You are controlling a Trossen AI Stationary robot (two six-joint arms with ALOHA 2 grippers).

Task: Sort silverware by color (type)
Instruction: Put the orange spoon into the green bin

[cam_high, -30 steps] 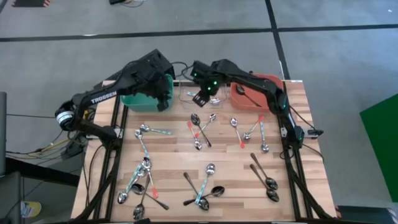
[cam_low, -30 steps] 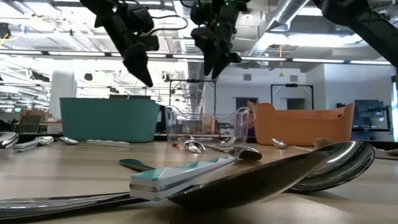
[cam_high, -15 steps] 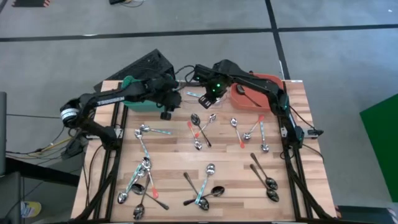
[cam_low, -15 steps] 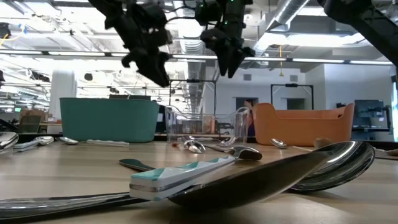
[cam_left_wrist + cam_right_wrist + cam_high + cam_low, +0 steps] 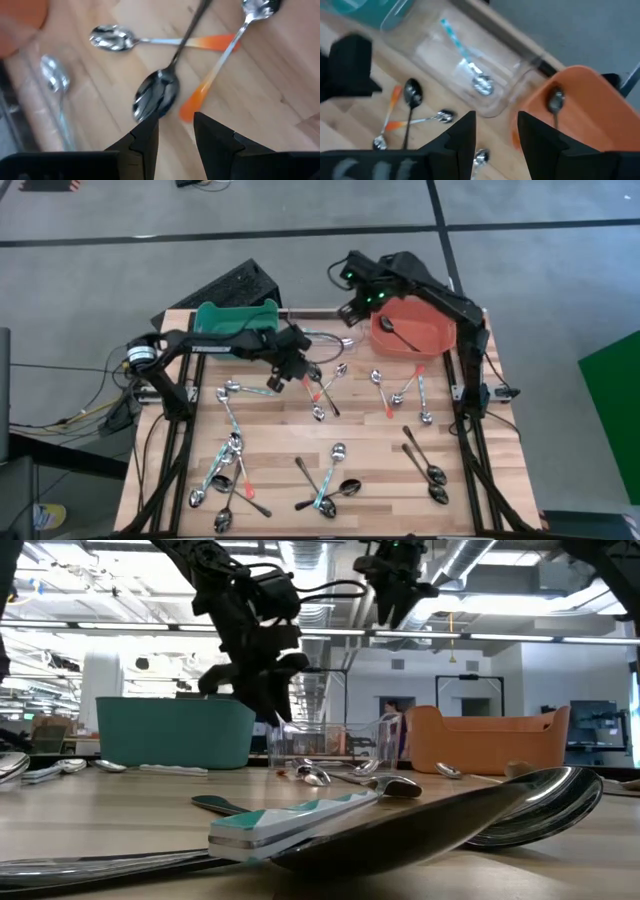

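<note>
The left gripper (image 5: 292, 370) hangs with its fingers spread and empty just above a crossed cluster of spoons a little toward twelve o'clock of the table's (image 5: 360, 450) centre: a shiny dark-handled metal spoon (image 5: 159, 90) lying across two orange-handled metal spoons (image 5: 207, 82). Because those handles overlap, a descent here could pinch two colours at once, or clip an orange handle and flick the neighbours out of line; the thin handles lie flat on the wood, so the fingertips may also skid off. The right gripper (image 5: 352, 308), likewise spread and holding nothing, hovers at about one o'clock between the clear plastic bin (image 5: 465, 65) and the orange plastic bin (image 5: 412, 332). The two arms work close together, so a careless swing could bring them into contact. The remaining silverware lies scattered from ten o'clock through six to two.

Compared with a second ago, the left arm has swung from over the teal plastic bin (image 5: 235, 320) at eleven o'clock down toward the central cluster, while the right gripper has pulled back from above the clear bin toward the far edge. A teal-handled spoon (image 5: 467, 62) rests in the clear bin, and a dark one (image 5: 398, 335) in the orange bin.
</note>
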